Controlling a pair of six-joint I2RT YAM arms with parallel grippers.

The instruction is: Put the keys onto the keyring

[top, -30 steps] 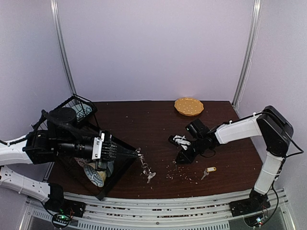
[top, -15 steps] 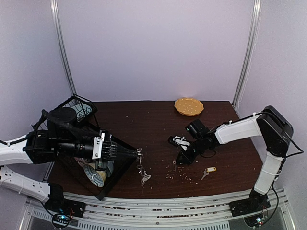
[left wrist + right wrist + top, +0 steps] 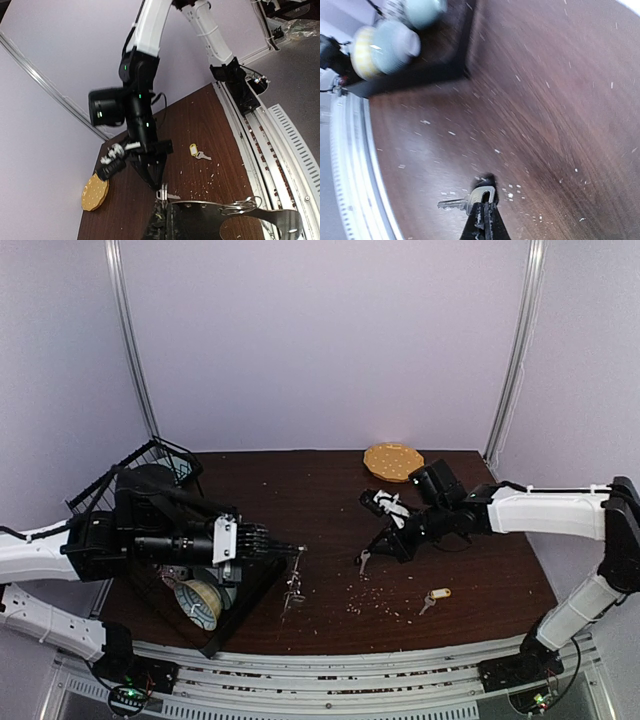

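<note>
Right arm lifted up from the desk in the last second. Before, the right pincer sat low over the crumbs; it then stood higher up, with one key pinched in its tips. Wrist view showed the tips pressed together on the key's head, blade sticking out sideways well above the wood.

Left pincer was clamped on the keyring, which hung down from it toward the desk. Loop had swung back in under the tips compared with a second before, and the left arm had nudged slightly forward.

Key and keyring were nearer each other than before but still apart, nothing threaded.

My read: pickup of the first key was done and the arms were closing for the threading step. The yellow-tag key lay untouched on the desk near the right side, so the task was under halfway.
</note>
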